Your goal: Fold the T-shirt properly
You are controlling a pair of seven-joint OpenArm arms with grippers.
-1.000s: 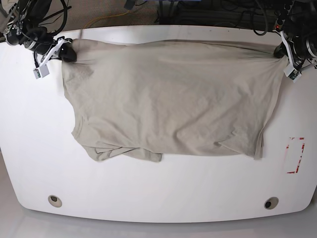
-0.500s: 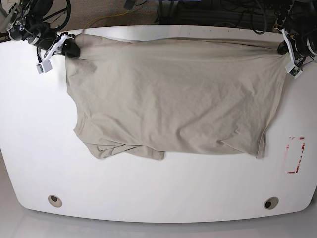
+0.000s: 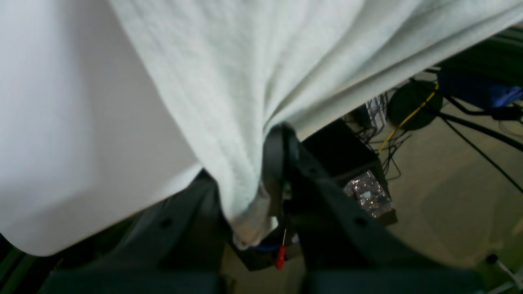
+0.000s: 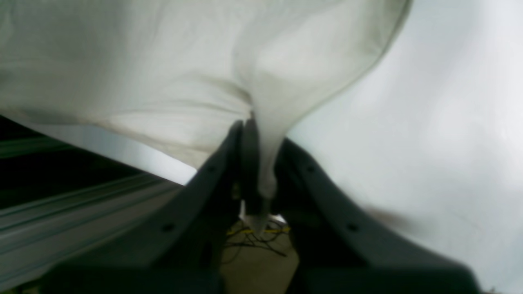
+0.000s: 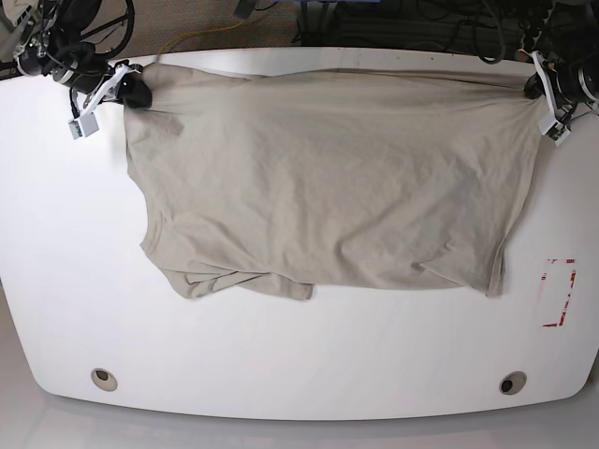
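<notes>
The T-shirt (image 5: pixel 328 178) hangs from my grippers above the upper half of my white surface (image 5: pixel 299 365), long axis left to right, its bunched sleeve end at lower left. It's light, limp and wrinkly, best held at corners: my right gripper (image 4: pixel 257 171) and left gripper (image 3: pixel 261 192) are clamped on its top corners.

plain beige shirt (image 5: pixel 328 178), no print, held above a white table (image 5: pixel 299 365); red-outlined rectangle (image 5: pixel 558 293) at 3 o'clock, yellow cable (image 5: pixel 192 38) on the tan floor at 11
</notes>
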